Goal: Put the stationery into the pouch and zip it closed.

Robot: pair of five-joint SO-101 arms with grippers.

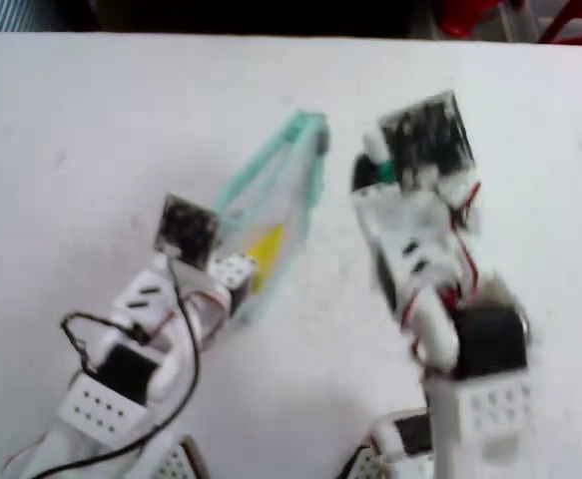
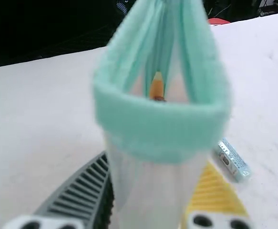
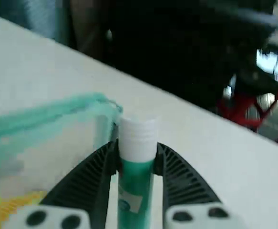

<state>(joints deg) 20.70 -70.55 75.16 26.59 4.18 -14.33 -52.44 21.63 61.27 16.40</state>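
The pouch, translucent with a mint-green edge, sat slantwise near the middle of the white table. In the left wrist view its mouth gaped open, and the tip of a yellow pencil showed inside it. The left gripper held the pouch's near end, its fingers, one grey and one yellow, clamped on the fabric. Just beside that end a small pale blue tube lay on the table. On the pouch's other side, near its far end, the right gripper had its black fingers pressed onto a green glue stick, whose white cap stood out past the fingertips.
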